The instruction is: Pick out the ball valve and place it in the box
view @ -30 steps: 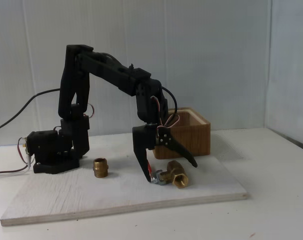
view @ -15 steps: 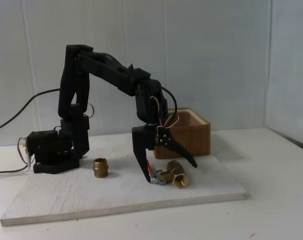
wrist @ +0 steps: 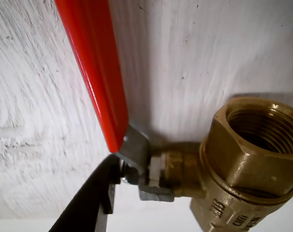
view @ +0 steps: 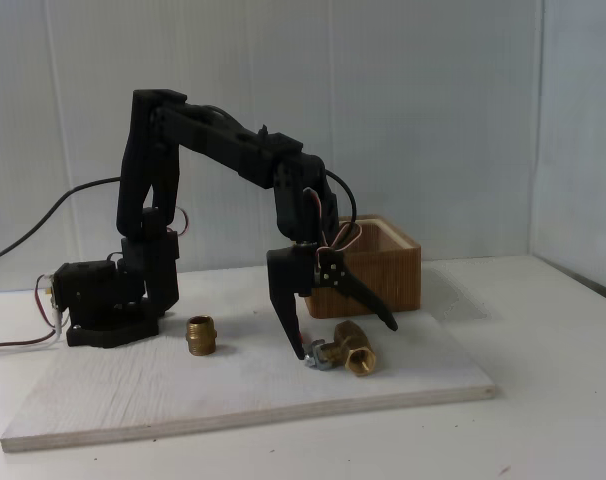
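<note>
Brass ball valve (view: 349,351), likely heavy and slick; best pinched across the stem by spread-open gripper (view: 345,338).

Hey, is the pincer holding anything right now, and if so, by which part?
Nothing is held yet. The pincer is open, straddling the ball valve, which lies on the white board. One finger sits at the silver stem, by the red handle.
</note>
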Robot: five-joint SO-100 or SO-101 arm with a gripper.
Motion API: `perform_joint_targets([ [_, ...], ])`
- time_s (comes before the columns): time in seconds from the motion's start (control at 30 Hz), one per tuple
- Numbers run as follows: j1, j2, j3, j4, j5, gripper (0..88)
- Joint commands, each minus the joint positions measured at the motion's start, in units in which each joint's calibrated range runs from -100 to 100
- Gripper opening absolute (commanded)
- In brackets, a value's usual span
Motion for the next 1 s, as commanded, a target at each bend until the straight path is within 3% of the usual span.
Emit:
perform_joint_targets([
  [0.0, -0.1, -0.6, -2.6, -0.2, 0.2, 46.3],
  [0.97, 1.3, -0.5, -1.7, 0.4, 0.4, 46.3],
])
